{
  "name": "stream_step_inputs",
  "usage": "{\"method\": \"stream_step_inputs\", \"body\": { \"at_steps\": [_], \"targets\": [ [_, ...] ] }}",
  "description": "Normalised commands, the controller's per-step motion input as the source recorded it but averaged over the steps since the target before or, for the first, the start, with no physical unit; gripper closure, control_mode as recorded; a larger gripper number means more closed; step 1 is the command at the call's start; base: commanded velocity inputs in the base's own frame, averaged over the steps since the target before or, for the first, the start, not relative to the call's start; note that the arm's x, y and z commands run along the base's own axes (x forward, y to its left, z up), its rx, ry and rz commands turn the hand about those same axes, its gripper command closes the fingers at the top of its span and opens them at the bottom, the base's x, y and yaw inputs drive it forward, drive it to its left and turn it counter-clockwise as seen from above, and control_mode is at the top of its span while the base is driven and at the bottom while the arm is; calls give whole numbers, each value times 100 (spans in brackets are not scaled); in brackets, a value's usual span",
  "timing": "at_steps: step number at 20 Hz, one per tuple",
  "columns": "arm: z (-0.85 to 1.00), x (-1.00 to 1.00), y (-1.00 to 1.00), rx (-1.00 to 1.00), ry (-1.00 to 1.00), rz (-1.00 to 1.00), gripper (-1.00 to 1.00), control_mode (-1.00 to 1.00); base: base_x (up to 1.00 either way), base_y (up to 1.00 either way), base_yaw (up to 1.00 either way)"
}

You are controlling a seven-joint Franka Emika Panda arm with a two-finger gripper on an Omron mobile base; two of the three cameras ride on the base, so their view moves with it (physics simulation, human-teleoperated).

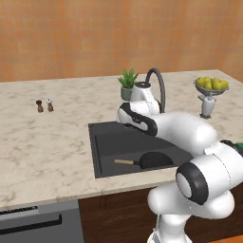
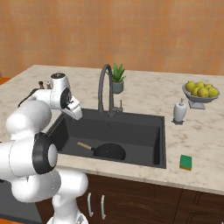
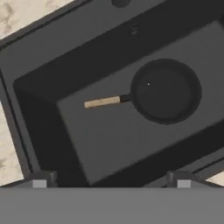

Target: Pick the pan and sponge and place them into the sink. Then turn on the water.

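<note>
Gripper [image 3: 111,183] open above pan [image 3: 165,91], handle pointing left.

Simulated home kitchen, marble countertop [image 2: 144,100] with sink [image 2: 148,131] under the pincer and faucet beside it, fruit bowl [image 2: 200,97] and soap dispenser [image 2: 179,111] off right, cabinets [image 2: 131,199] below

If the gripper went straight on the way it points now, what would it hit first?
Probably the bare floor of the sink, left of the pan, near its wooden handle. The open gripper looks down into the basin with nothing between, though depth is hard to judge.
</note>
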Motion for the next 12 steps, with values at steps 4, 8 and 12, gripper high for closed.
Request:
{"method": "stream_step_inputs", "body": {
  "at_steps": [4, 8, 12],
  "targets": [
    [15, -33, -20, 0, -8, 53, -100, -100, 0, 0, 0],
    [0, -20, -2, 0, -4, 16, -100, -100, 0, 0, 0],
    [23, -12, 0, -10, -9, 0, -100, -100, 0, 0, 0]
  ]
}}
